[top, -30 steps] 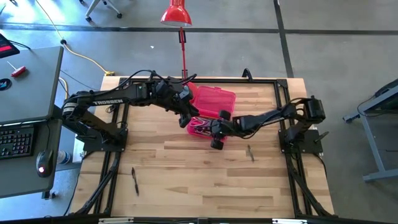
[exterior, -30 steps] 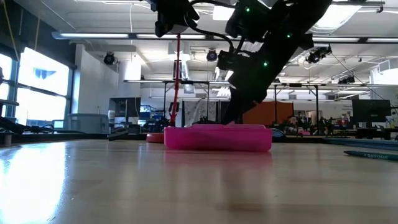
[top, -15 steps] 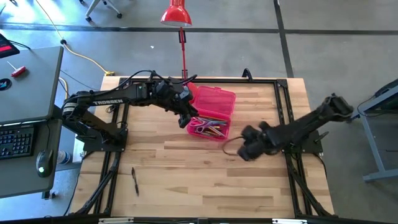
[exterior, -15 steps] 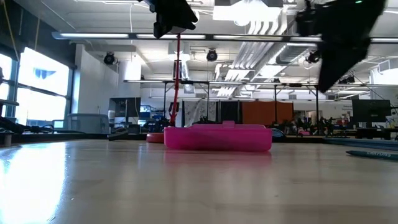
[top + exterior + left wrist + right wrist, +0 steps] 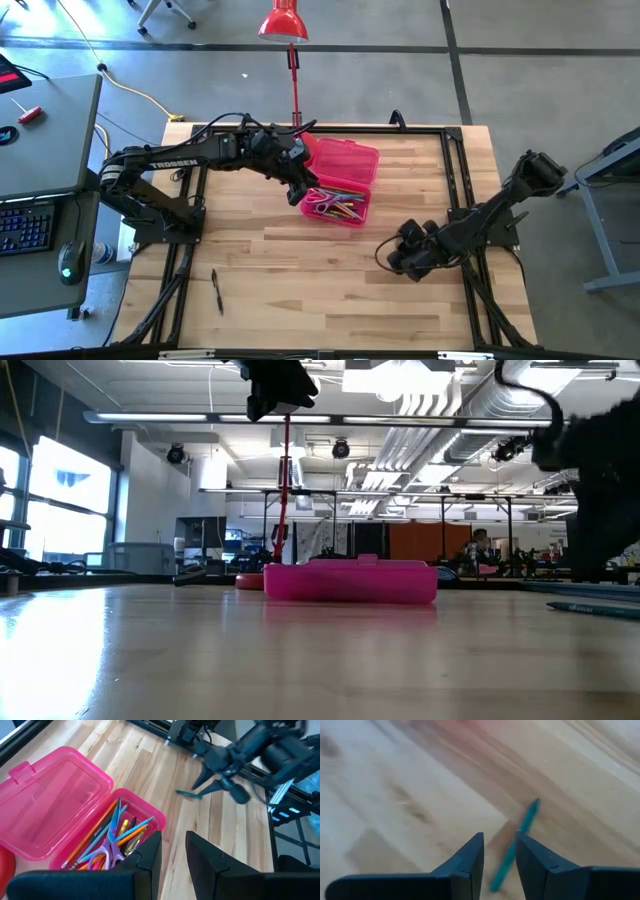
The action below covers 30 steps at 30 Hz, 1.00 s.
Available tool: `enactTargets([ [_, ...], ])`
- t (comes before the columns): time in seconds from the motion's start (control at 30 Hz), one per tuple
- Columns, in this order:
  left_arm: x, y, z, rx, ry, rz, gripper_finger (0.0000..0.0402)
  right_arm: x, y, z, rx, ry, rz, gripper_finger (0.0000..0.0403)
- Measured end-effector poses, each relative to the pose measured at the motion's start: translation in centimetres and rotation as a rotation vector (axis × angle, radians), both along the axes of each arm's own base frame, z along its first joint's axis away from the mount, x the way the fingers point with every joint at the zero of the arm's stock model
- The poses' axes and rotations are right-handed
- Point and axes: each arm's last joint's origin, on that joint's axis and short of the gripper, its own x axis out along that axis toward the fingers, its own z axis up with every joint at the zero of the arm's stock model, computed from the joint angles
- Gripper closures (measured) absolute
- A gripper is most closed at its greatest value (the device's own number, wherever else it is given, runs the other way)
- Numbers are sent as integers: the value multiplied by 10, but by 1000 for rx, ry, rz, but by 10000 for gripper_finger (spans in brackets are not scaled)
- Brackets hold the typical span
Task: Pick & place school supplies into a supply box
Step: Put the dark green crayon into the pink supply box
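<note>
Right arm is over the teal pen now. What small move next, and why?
Probably lower the right gripper straight down over the teal pen, then close. The pen lies flat on the table, not yet gripped, running between the parted fingers. The supply box stands open, with the left gripper hovering at it.

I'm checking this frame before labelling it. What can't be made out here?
- Green pen: right wrist view blurs it; in the high view the right pincer covers it.
- Supply box: the low view shows only its wall; the contents are hidden.
- Right arm: a dark blur cut off by the low view's edge.
- Black pen: too small in the high view to tell its type.
- Left pincer: hovers by the box.
</note>
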Motion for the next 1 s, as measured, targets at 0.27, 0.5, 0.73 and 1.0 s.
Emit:
enactTargets([
  [0.27,0,0,0,-18,0,13,285,-8,-18,-28,-38,-33,-53,316],
  [0.5,0,0,0,-15,0,17,285,-7,-24,-35,-29,-71,-81,316],
  [0.73,0,1,0,7,4,46,285,-4,-24,-46,-47,-124,3,316],
  [1.0,0,1,0,6,6,47,285,0,-22,-62,-158,-30,93,333],
])
